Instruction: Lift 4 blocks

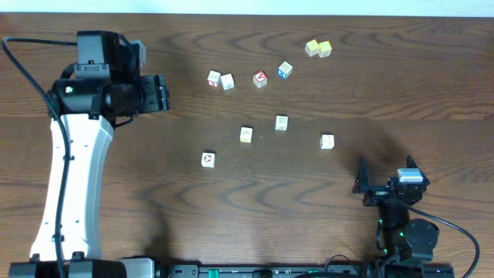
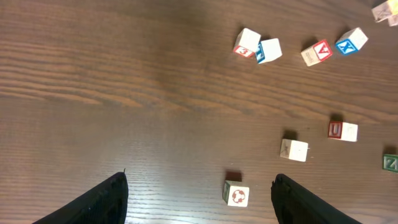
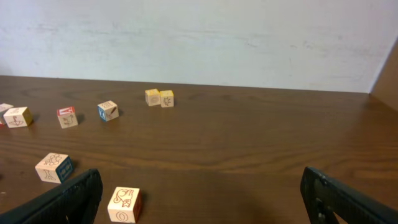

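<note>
Ten mostly cream blocks (image 1: 246, 134) scattered on dark wood-grain table (image 1: 231, 216); white wall (image 3: 249, 37) behind; left claw (image 2: 200, 177), right claw (image 3: 200, 177) spread.

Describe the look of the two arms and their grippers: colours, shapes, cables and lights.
The left arm has a long white link, black joint housings, a small green light and a thin black cable. The right arm is black, with a grey block on top, small green lights and a looping black cable. The left gripper and the right gripper have dark, tapering fingers.
</note>
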